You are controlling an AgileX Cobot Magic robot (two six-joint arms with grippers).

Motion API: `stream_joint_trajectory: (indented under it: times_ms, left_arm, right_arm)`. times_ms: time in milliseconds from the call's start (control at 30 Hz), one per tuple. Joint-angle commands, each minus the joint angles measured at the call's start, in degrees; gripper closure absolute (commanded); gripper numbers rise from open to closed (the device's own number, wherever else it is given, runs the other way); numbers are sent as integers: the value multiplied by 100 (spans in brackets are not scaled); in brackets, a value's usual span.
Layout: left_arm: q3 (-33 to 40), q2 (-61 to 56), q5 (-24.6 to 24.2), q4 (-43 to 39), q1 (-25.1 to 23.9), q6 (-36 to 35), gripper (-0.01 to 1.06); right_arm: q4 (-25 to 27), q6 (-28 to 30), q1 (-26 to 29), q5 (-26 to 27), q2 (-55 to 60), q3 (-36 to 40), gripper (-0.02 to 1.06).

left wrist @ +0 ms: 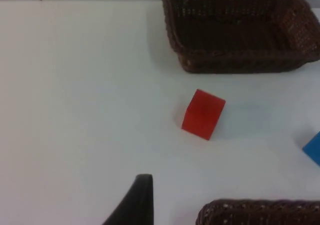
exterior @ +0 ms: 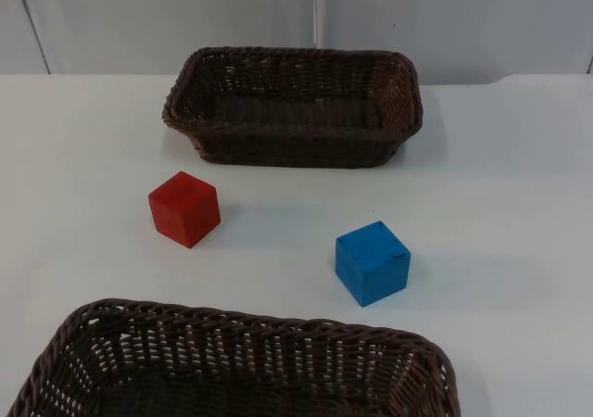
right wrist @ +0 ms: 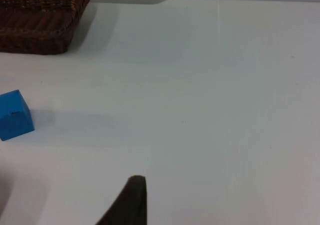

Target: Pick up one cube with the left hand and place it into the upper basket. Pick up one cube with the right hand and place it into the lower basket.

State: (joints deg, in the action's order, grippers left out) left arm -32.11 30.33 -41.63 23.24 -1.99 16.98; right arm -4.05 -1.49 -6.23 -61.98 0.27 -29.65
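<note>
Two cubes lay loose on the white surface [exterior: 519, 176], between two brown wicker baskets.

Red cube [exterior: 184, 208] sat nearer the upper basket [exterior: 293, 107], blue cube [exterior: 372, 262] to its right and closer to the lower basket [exterior: 241, 366]; cubes well apart, touching neither basket. Both baskets held nothing. Left pincer: one black fingertip [left wrist: 134, 202] above bare surface, short of the red cube. Right pincer: one fingertip [right wrist: 127, 202] above bare surface, away from the blue cube. Released or clenched: could not tell for either.

Open table [exterior: 500, 185] around red cube [exterior: 184, 208] and blue cube [exterior: 372, 261], between both baskets [exterior: 295, 107]
</note>
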Motion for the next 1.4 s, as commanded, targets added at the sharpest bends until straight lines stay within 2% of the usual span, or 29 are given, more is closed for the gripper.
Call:
stream_joint_trajectory:
  times_ms: [0, 300, 400, 600, 1133, 1200, 1367]
  left_arm:
    - [-53, 114, 229, 336, -9, 275, 0]
    - [-755, 1068, 256, 527, -9, 721, 0]
    - [-1048, 1526, 231, 527, -9, 1119, 0]
    - [-1433, 2193, 161, 619, -9, 1152, 0]
    - [-1814, 3401, 424, 918, -9, 1718, 0]
    - [-1857, 3559, 449, 1041, -9, 1981, 3]
    - [-2015, 3852, 449, 1085, -9, 2108, 9]
  right_arm:
    - [16, 7, 38, 17, -27, 17, -1]
    - [16, 7, 38, 17, -27, 17, -1]
    - [16, 7, 38, 17, -27, 17, -1]
    - [16, 7, 38, 17, -27, 17, -1]
    - [16, 7, 38, 17, -27, 17, -1]
    - [16, 7, 38, 17, -27, 17, -1]
    - [16, 7, 38, 17, -27, 17, -1]
